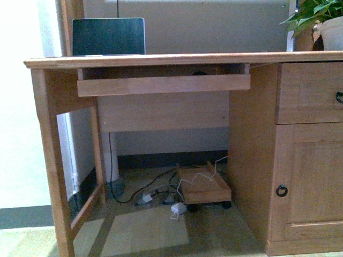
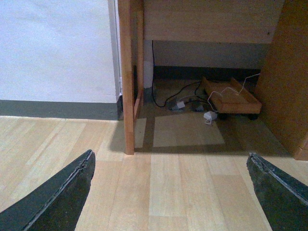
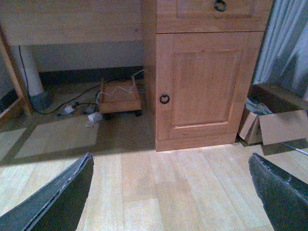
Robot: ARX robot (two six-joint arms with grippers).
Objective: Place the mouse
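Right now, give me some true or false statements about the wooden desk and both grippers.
The open dark-screened laptop stands on the light wooden desk. True.
The desk's wooden cabinet door with the black ring handle hangs open. False: it is shut.
The left gripper is shut. False: it is open, holding nothing.
The right gripper is open. True.
A low wooden wheeled trolley sits under the desk. True.

One desk [image 1: 161, 60], one laptop [image 1: 108, 36], one plant [image 1: 313, 12], one wheeled tray [image 1: 208, 188].
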